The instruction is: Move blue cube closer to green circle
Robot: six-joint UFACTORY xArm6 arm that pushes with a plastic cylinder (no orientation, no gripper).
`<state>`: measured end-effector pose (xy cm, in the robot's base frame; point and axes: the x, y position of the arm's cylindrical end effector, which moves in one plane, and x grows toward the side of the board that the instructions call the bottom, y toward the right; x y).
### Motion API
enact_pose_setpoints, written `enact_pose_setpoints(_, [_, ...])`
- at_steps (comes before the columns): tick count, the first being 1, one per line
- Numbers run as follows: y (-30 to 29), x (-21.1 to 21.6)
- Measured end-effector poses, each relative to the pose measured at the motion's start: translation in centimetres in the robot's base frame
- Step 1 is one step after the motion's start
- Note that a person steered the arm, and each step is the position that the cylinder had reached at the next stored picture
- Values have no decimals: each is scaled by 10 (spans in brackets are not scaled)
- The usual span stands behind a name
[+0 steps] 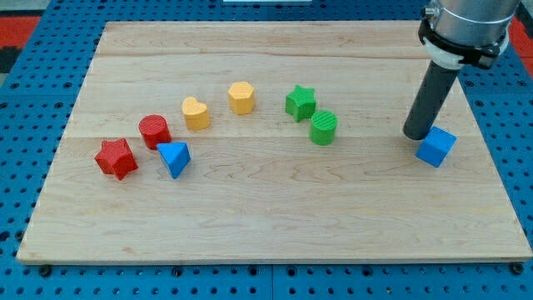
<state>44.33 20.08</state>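
The blue cube [436, 147] sits on the wooden board at the view's right. The green circle [324, 127] stands left of it, near the board's middle. My tip [415, 135] rests on the board just left of the blue cube and slightly above it in the view, touching or nearly touching its upper left edge. The tip lies between the cube and the green circle.
A green star [301, 102] is just up-left of the green circle. A yellow hexagon [241, 97], a yellow heart [196, 112], a red circle [155, 131], a red star [115, 157] and a blue triangle [175, 158] curve toward the view's left. The board's right edge [510, 192] is near the cube.
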Motion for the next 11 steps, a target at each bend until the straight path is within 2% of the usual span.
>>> enact_pose_setpoints(1, [18, -7])
enact_pose_setpoints(2, [76, -7])
enact_pose_setpoints(3, [134, 11])
enact_pose_setpoints(4, [116, 44])
enact_pose_setpoints(5, [87, 41])
enact_pose_setpoints(7, [76, 26])
enact_pose_setpoints(10, [-15, 26])
enact_pose_setpoints(11, [-28, 26])
